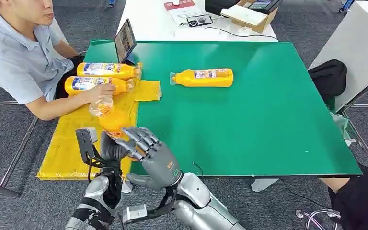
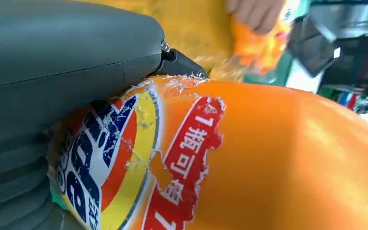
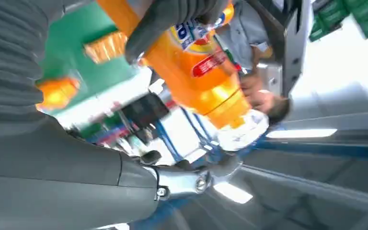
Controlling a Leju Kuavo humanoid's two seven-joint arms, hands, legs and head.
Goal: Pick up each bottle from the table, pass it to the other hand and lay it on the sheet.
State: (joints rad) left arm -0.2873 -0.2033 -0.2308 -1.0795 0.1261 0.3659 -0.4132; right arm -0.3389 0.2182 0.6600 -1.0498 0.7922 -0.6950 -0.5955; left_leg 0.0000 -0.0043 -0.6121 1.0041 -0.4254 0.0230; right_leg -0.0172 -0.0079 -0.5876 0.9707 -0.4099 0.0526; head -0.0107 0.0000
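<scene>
bottle in left hand, person's hand touching another bottle

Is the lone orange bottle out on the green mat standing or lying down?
Lying down. The orange bottle rests on its side on the green mat, cap end toward the yellow sheet, untouched.

Looks like an office or lab workspace. Grey carpet floor throughout, white desks beyond the robot's hands carrying an open cardboard box and papers, plus a green-topped table with a seated person alongside.
</scene>
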